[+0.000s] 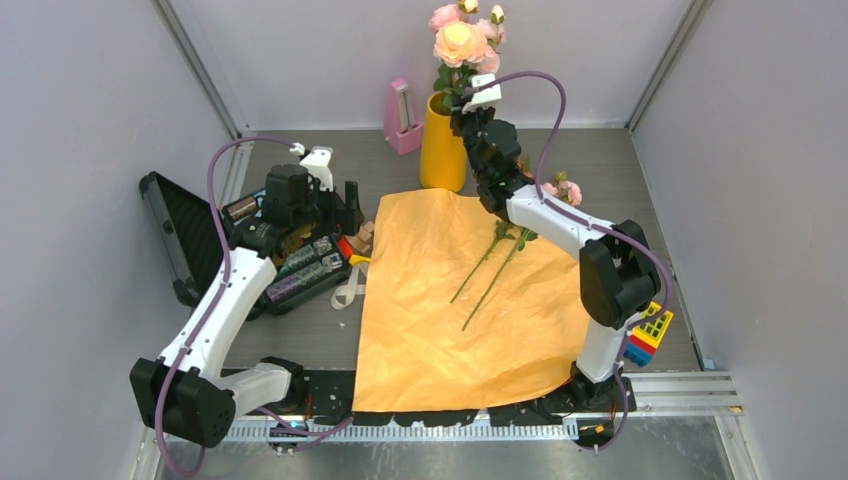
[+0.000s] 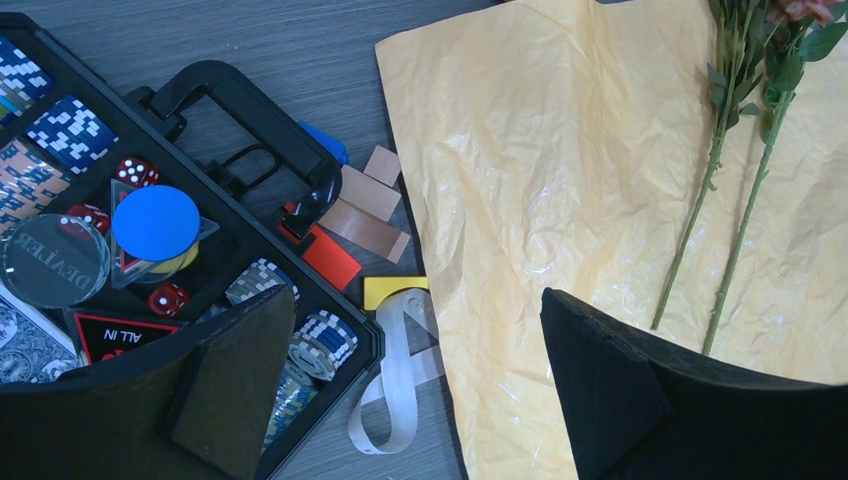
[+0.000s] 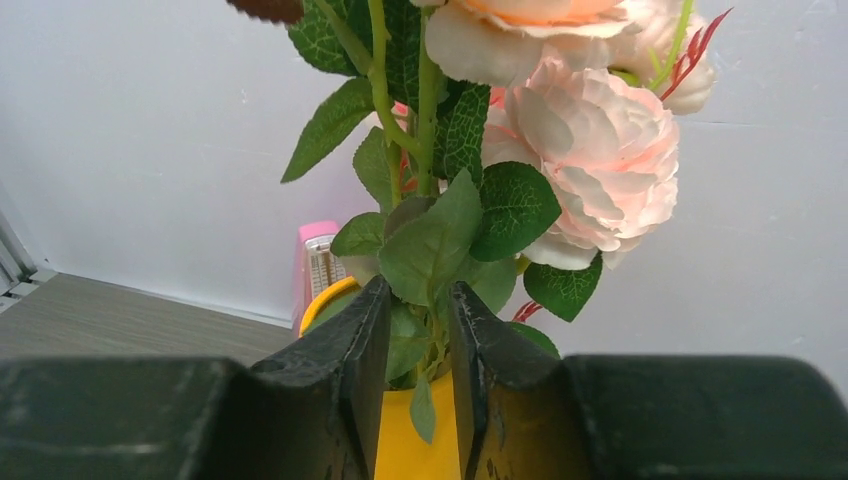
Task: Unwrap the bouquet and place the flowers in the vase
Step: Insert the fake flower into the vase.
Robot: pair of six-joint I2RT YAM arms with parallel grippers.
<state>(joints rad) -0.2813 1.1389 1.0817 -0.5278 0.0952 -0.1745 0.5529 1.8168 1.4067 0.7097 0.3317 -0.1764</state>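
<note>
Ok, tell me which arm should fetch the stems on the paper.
Probably right: the right gripper is at the vase with the stems close by; the left gripper hovers by the chip case.

Pink roses (image 1: pixel 460 40) stand in the yellow vase (image 1: pixel 441 150) as the right claw (image 1: pixel 462 113) hovers at its mouth, two loose stems (image 1: pixel 492 266) lying on orange paper (image 1: pixel 440 320).

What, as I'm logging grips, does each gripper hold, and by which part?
Left gripper: nothing, open. Right gripper: jaws flank the flowers' leafy stems at the vase mouth; a grip cannot be told.
</note>
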